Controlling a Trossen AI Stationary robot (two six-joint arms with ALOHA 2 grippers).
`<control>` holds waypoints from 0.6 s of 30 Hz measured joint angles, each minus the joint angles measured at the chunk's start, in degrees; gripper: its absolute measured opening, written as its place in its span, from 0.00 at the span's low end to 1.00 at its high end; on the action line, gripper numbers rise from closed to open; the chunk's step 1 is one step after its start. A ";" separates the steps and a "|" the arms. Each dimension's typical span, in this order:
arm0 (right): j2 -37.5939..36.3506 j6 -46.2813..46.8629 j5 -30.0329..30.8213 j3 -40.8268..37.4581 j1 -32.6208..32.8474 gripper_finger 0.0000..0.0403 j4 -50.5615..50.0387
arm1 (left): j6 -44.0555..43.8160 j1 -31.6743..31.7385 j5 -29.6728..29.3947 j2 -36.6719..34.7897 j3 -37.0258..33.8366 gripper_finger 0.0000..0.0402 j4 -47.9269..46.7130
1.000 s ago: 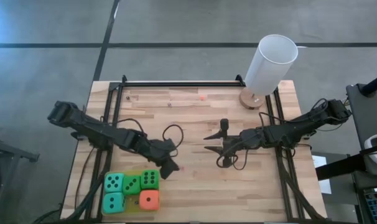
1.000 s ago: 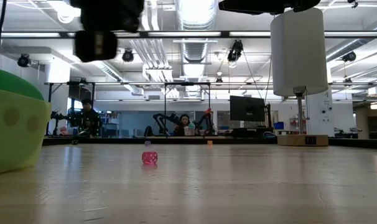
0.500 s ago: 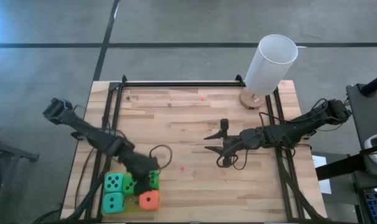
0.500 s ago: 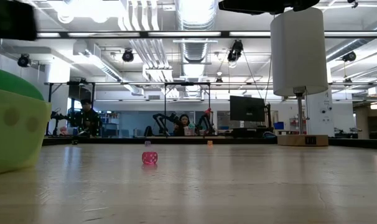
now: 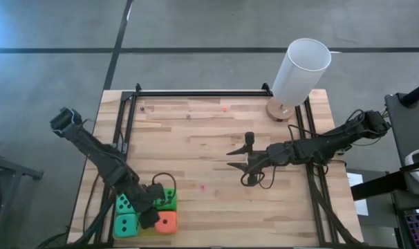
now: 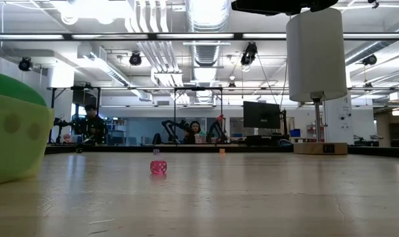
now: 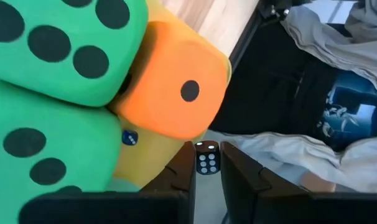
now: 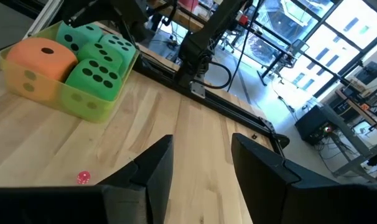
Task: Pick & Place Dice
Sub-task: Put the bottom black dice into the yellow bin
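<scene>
1. Planks of pale wood make up my table [image 5: 216, 145], with a white cylinder [image 5: 301, 70] at its far right corner.
2. My left gripper [image 7: 206, 171] pinches a tiny dark die [image 7: 206, 157] over the dice [image 5: 147, 211] in their yellow-green tray [image 8: 92, 106], near left.
3. My right gripper [image 8: 200, 163] hangs partly open and empty mid-table, near a tiny pink die [image 6: 158, 167].
4. Beyond: a workshop, people seated.

Pinched between the two dark jaws of the left gripper [image 7: 206, 167]: a tiny black cube die with white pips [image 7: 206, 157]. Just beyond, an orange-red soft cube die showing one black pip [image 7: 173, 87], pressed against two green soft dice with black pips [image 7: 58, 46], over a yellowish translucent tray [image 7: 142, 158].
</scene>
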 joint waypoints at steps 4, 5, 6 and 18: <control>0.00 0.00 0.00 0.00 0.00 0.40 0.01 | -0.41 0.00 -0.23 0.00 -0.10 0.13 -1.30; 0.00 0.00 0.00 0.00 0.00 0.40 0.00 | -0.39 -0.01 -0.23 0.01 -0.13 0.13 -1.54; 0.00 0.00 0.00 0.00 0.00 0.40 0.00 | -0.42 -0.04 -0.21 0.02 -0.14 0.14 -1.68; 0.00 -0.01 0.00 0.00 0.00 0.40 0.02 | -0.39 -0.04 0.53 0.02 -0.15 0.25 -3.08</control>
